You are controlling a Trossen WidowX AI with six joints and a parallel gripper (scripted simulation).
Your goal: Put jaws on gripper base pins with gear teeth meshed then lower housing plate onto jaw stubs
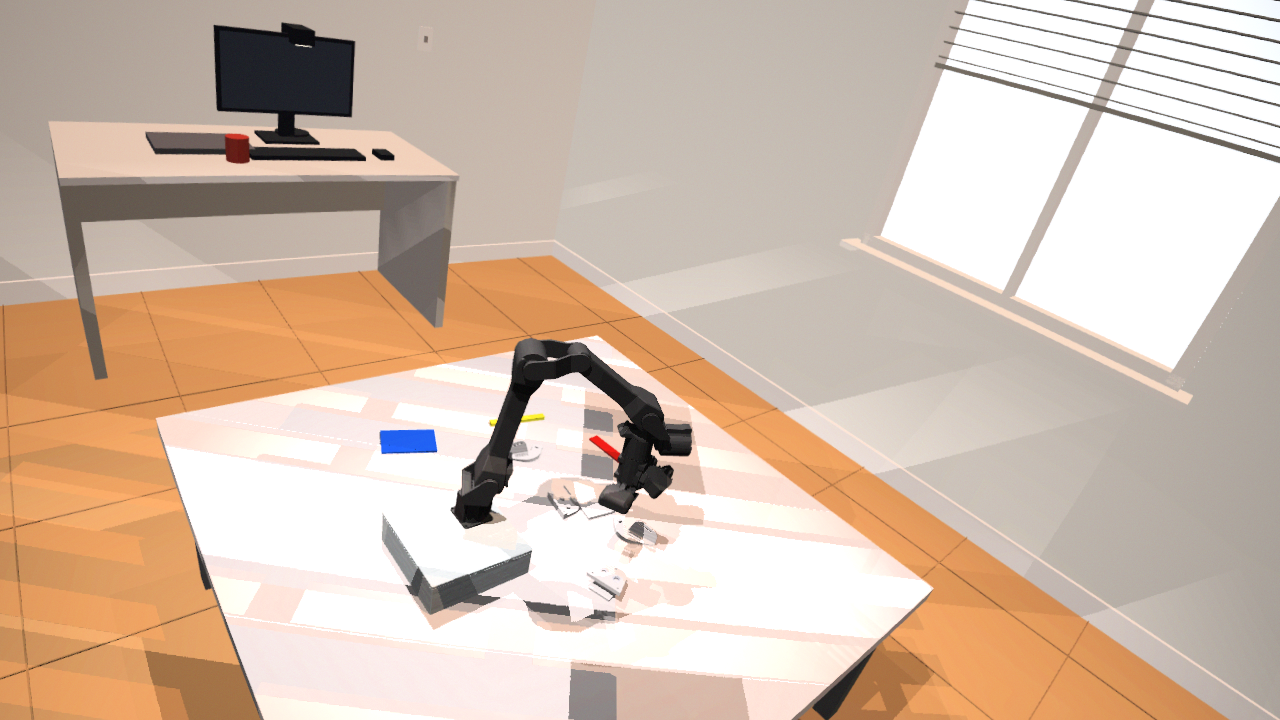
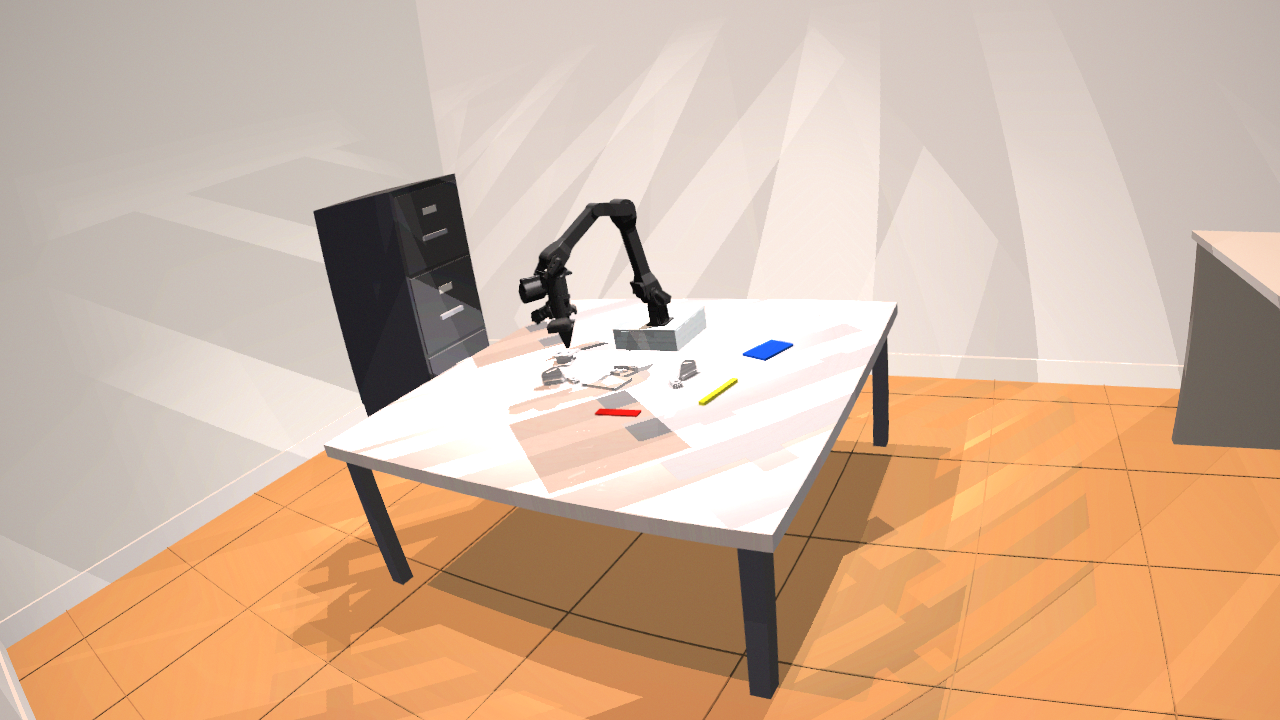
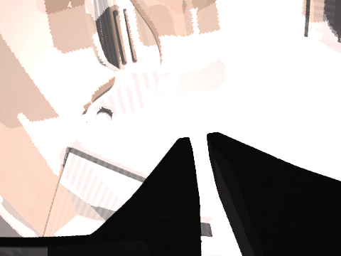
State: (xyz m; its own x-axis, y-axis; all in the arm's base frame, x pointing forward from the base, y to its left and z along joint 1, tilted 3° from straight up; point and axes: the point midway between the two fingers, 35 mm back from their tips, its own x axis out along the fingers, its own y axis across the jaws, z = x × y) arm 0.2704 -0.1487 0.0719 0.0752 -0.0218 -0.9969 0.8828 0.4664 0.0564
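the light is strong on the surface (image 1: 778, 573) (image 2: 698, 474); near the robot base (image 1: 456, 555) (image 2: 648, 338), the white glare washes out details. below the surface, shadows fall brown. above it, pale streaks cross the walls. around the pincer (image 3: 199, 147), whiteness hides edges.

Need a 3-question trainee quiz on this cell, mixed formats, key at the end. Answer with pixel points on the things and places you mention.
1. Multiple choice: what color is the flat rectangle on the table (image 1: 295, 658) (image 2: 572, 505), apart from the long yellow bar (image 1: 528, 418) (image 2: 717, 391) and the red bar (image 1: 604, 446) (image 2: 617, 412)?
A) green
B) blue
C) orange

2. True or false: the gripper (image 1: 616, 512) (image 2: 567, 345) (image 3: 199, 147) is spread wide open.

3. Fill in: on the desk (image 1: 420, 168) in the top view, the mug (image 1: 236, 148) is colored ____.

Key: 1 B; 2 false; 3 red
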